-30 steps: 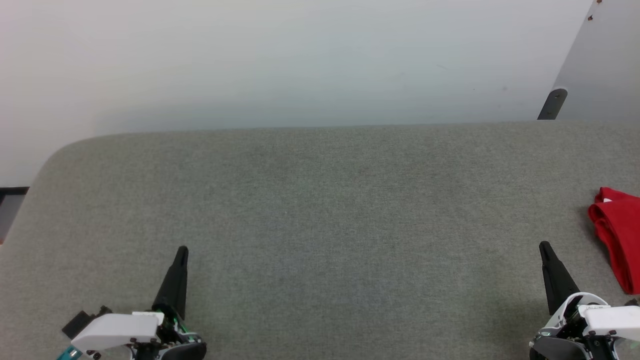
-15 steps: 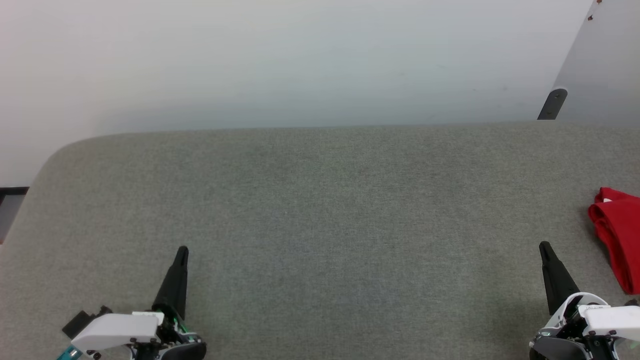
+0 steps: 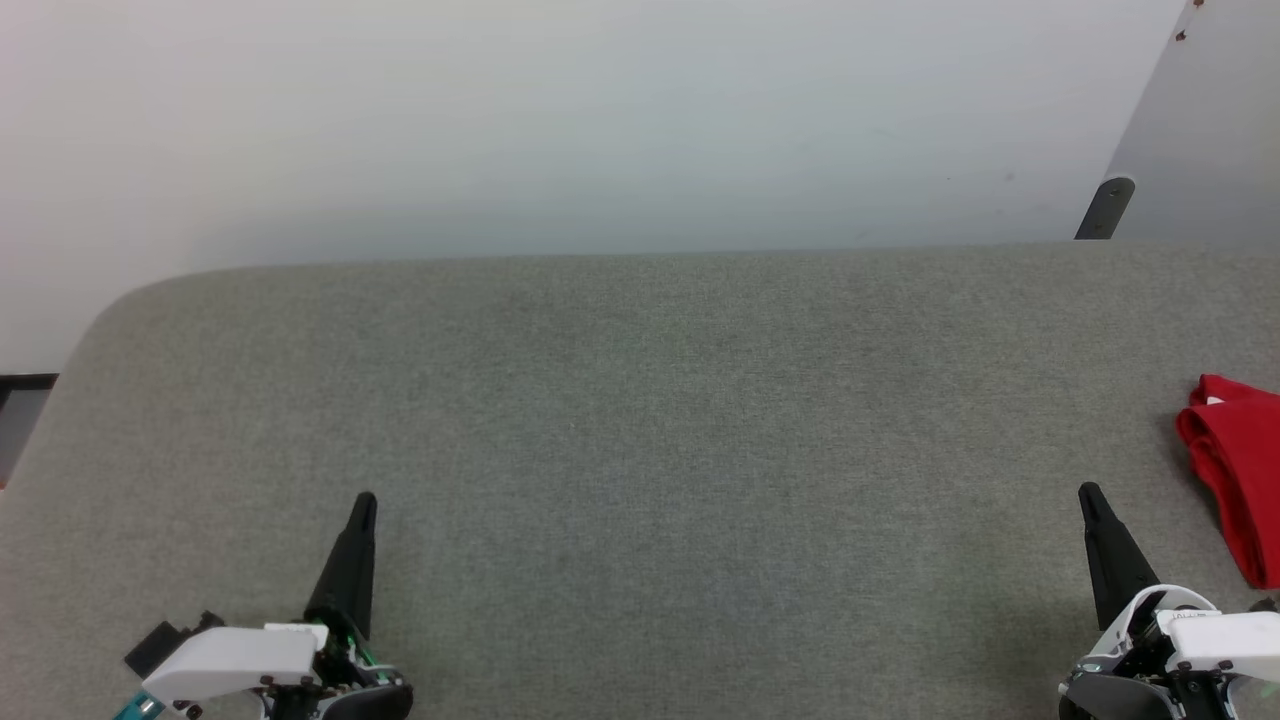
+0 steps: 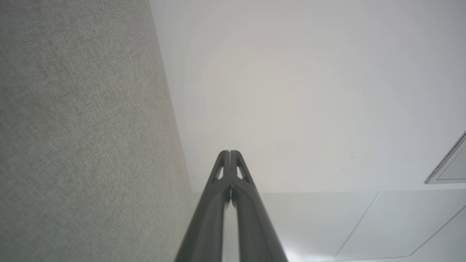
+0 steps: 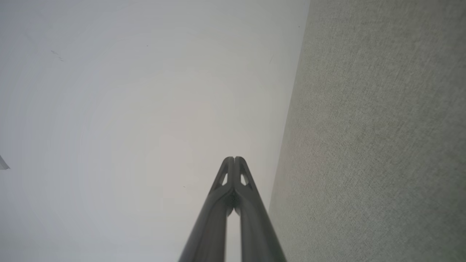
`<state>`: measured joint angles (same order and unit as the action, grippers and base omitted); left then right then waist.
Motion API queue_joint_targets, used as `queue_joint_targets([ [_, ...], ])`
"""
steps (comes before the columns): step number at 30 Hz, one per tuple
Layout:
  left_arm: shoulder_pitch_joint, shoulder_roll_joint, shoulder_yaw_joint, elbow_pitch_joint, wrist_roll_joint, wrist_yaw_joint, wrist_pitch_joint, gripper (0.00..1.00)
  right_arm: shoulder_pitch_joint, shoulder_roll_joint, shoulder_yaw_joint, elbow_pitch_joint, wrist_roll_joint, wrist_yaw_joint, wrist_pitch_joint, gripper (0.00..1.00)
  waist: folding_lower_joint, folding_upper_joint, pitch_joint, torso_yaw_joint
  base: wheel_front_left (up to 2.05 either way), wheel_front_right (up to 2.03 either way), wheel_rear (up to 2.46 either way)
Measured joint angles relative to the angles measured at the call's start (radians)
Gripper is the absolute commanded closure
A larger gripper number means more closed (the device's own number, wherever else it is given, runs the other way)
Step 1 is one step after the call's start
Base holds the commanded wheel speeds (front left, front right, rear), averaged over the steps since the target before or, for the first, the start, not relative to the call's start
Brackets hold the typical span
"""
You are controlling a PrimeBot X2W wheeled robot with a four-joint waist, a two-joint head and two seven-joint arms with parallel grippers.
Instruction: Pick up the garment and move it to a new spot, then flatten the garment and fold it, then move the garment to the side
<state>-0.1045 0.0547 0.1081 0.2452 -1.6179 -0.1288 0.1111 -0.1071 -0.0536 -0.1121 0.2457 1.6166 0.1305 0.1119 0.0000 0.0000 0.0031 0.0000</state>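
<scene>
The garment (image 3: 1240, 470) lies folded at the far right edge of the grey felt table (image 3: 640, 420), red, with a sliver of white showing at its top; part of it runs out of the head view. My right gripper (image 3: 1089, 492) is shut and empty at the lower right, a short way left of the garment and apart from it. My left gripper (image 3: 366, 500) is shut and empty at the lower left. The wrist views show each pair of fingertips pressed together, left gripper (image 4: 229, 153) and right gripper (image 5: 233, 159), with the table surface alongside.
A white wall (image 3: 600, 120) rises behind the table's far edge. A grey panel with a dark bracket (image 3: 1105, 207) stands at the back right. The table's left corner is rounded, with dark floor (image 3: 20, 400) beyond it.
</scene>
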Motion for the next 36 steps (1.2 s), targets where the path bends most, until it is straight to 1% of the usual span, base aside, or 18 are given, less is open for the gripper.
queue_joint_targets([
  [36, 0.000, -0.002, 0.002, 0.000, 0.001, 0.000, 0.003, 1.00, 0.000, 0.000, -0.001, 0.000, 0.000, 0.000, 0.002, 1.00, 0.0000, 0.0000, 0.000, 0.000, 0.00, 0.00, 0.00],
])
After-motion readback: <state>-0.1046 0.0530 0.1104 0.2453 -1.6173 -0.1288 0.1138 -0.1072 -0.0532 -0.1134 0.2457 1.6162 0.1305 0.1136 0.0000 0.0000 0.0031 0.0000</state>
